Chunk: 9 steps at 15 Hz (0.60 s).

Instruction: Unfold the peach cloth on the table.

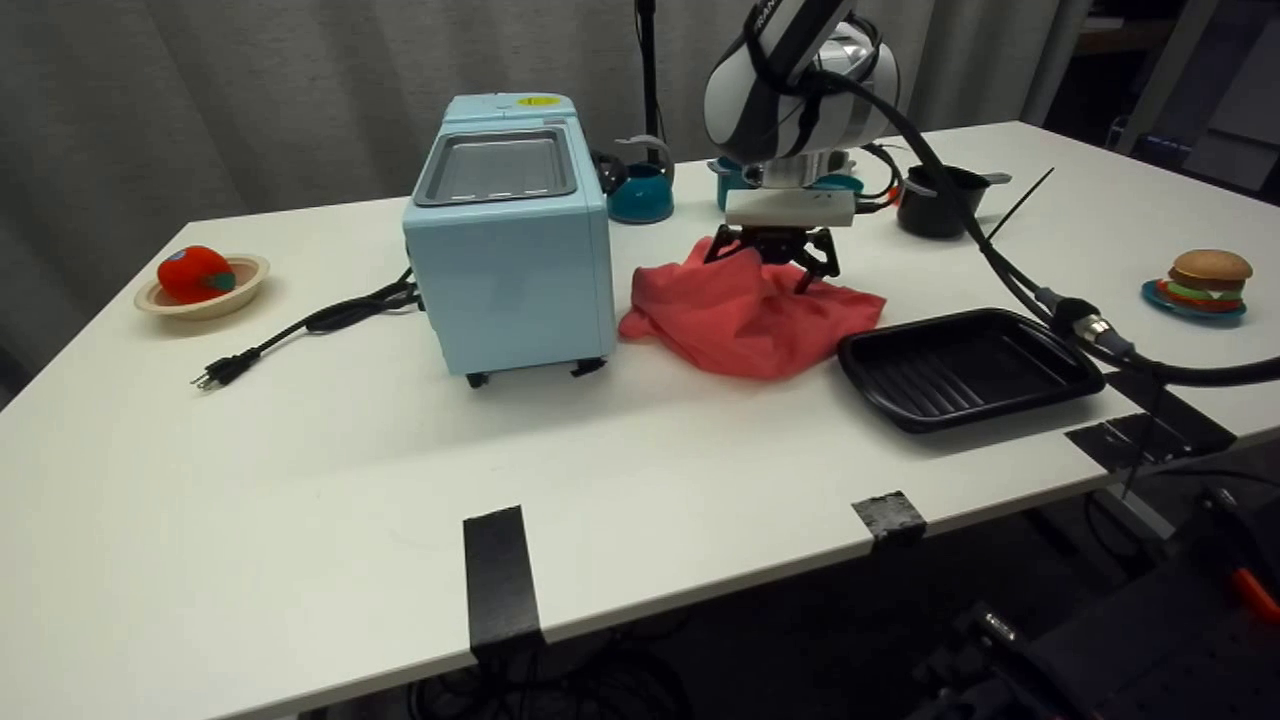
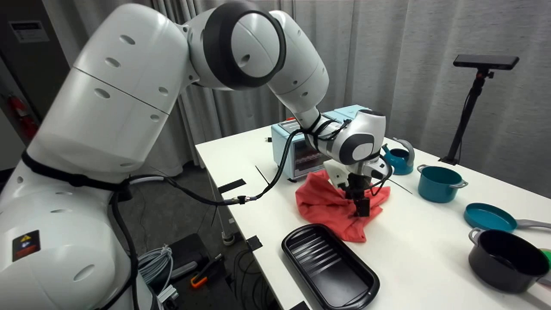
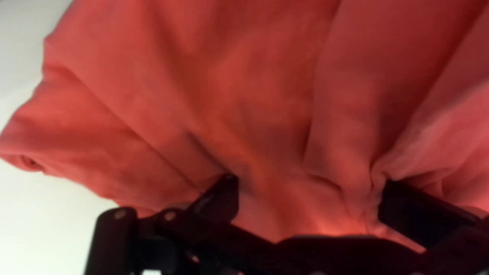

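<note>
Pinching the crumpled coral-red fabric cloth (image 3: 248,88) several layers deep could have kept it bunched; the black two-fingered end effector (image 3: 308,183) gaped.

Pretty clearly a robotics lab imo. In an exterior view, a chunky, glossy white jointed robot arm (image 2: 142,73) arches from 8 o'clock past 12, with a slim black stand (image 2: 468,112) topped by a flat black box (image 2: 486,62) at 2:30 and a messy coil of pale grey cable (image 2: 154,265) near 7:30. In an exterior view, black tape strips (image 1: 500,575) dot the edge of the white smooth-topped table (image 1: 300,480) from 3 to 7. Pleated grey fabric curtains (image 2: 335,47) hang around 12 in both exterior views.
</note>
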{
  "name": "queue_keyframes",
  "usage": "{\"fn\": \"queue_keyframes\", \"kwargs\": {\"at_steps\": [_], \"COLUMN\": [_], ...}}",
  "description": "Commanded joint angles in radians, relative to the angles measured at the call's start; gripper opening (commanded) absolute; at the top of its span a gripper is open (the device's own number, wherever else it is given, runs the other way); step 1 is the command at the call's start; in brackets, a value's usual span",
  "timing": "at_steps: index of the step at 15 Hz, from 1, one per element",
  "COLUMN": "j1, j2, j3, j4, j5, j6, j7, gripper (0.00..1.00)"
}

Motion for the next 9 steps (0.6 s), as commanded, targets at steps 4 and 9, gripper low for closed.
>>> {"fn": "queue_keyframes", "kwargs": {"at_steps": [4,9], "j1": [0.002,-0.031], "j2": [0.19,0.264], "j3": [-0.114,-0.157], "j4": [0.239,0.376], "j5": [-0.049,-0.052], "j6": [-0.01,-0.08], "j7": [0.166,0.245], "gripper": [1.0,1.0]}}
